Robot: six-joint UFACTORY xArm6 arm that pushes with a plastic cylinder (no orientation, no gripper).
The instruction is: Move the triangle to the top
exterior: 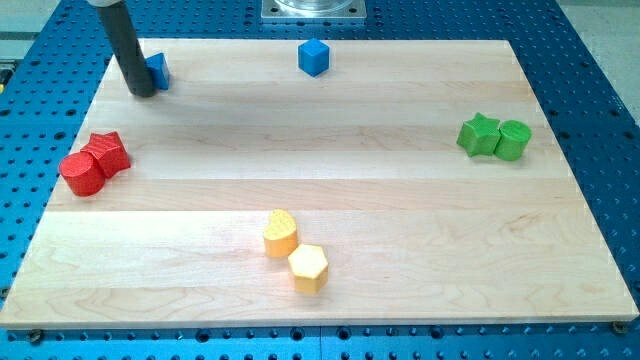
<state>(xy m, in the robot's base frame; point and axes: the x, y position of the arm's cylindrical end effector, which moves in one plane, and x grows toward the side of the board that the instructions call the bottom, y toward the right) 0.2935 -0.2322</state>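
A blue block (158, 70), likely the triangle, sits near the board's top left corner, partly hidden behind my rod. My tip (141, 93) rests on the board just left of and below it, touching or nearly touching it. A blue cube (314, 57) sits at the top middle of the board.
A red star (108, 152) and a red cylinder (82, 173) touch at the view's left. A green star (479, 134) and a green cylinder (513, 140) touch at the right. A yellow heart (281, 233) and a yellow hexagon (308, 267) sit at the bottom middle. The wooden board (400, 200) lies on a blue perforated table.
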